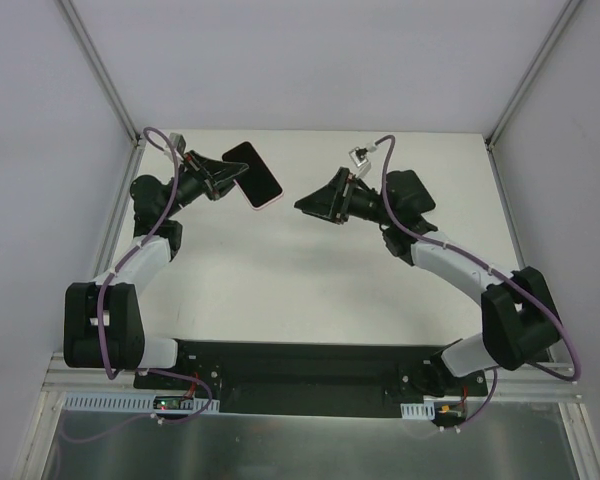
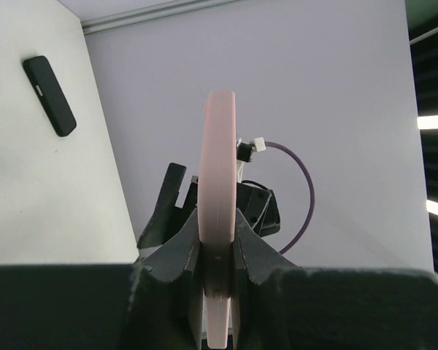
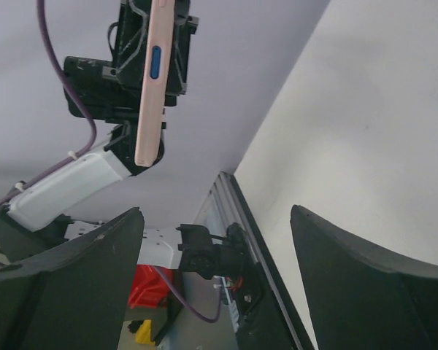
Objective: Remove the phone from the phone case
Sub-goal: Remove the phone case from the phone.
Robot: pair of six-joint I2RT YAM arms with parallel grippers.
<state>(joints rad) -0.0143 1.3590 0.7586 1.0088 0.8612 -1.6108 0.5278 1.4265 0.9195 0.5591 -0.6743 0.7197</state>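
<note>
My left gripper is shut on the long side of the salmon-pink phone case and holds it in the air above the far left of the table. The black phone sits in the case, its dark glossy face up. In the left wrist view the case stands edge-on between the gripper's closed jaws. My right gripper is open and empty, pointing at the case from the right, a short way off. The right wrist view shows the case's pink edge with a blue side button, beyond the open gripper.
A small black oblong object with a pale slot lies on the white table; in the top view it shows partly behind the right arm. White walls with metal corner posts enclose the table. A black rail runs along the near edge.
</note>
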